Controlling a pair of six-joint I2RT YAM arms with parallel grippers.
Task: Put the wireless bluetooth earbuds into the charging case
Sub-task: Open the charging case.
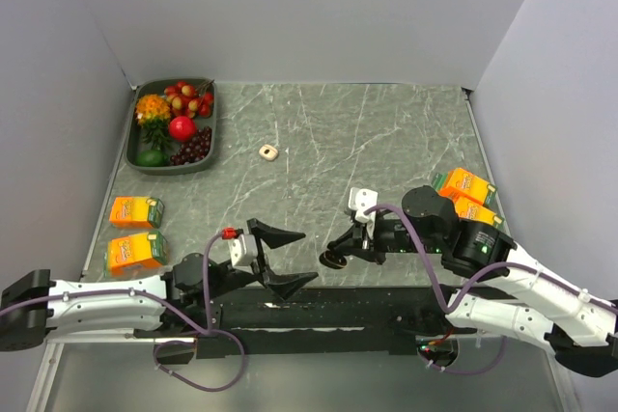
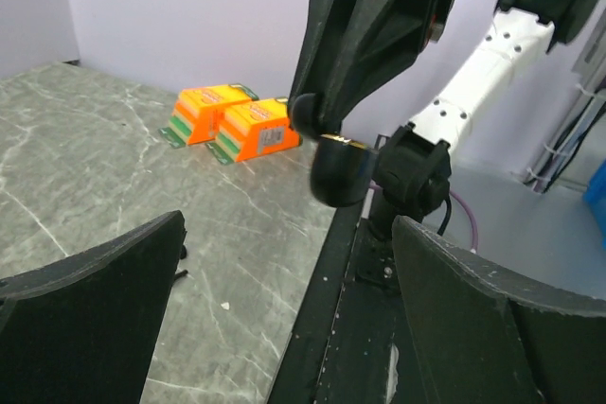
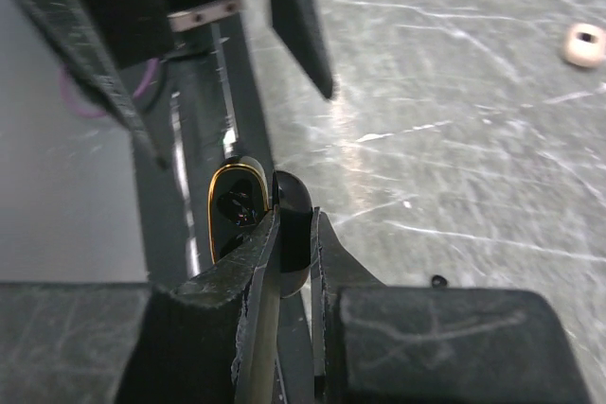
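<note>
My right fingers [image 3: 254, 276] are pinched almost closed on one half of the open charging case [image 3: 233, 203], holding it up over the near edge of the bench [image 1: 386, 142]. My left fingers [image 2: 85, 319] stand wide apart and empty, just beside the case.

Marbled grey tbl [image 1: 386, 132] — pale walls [image 1: 290, 7]

Four orange cartons [image 1: 135, 211], one charging case [image 1: 335, 259], one beige ring [image 1: 268, 151], one fruit tray [image 1: 169, 170], two robot arms [image 1: 106, 296].
</note>
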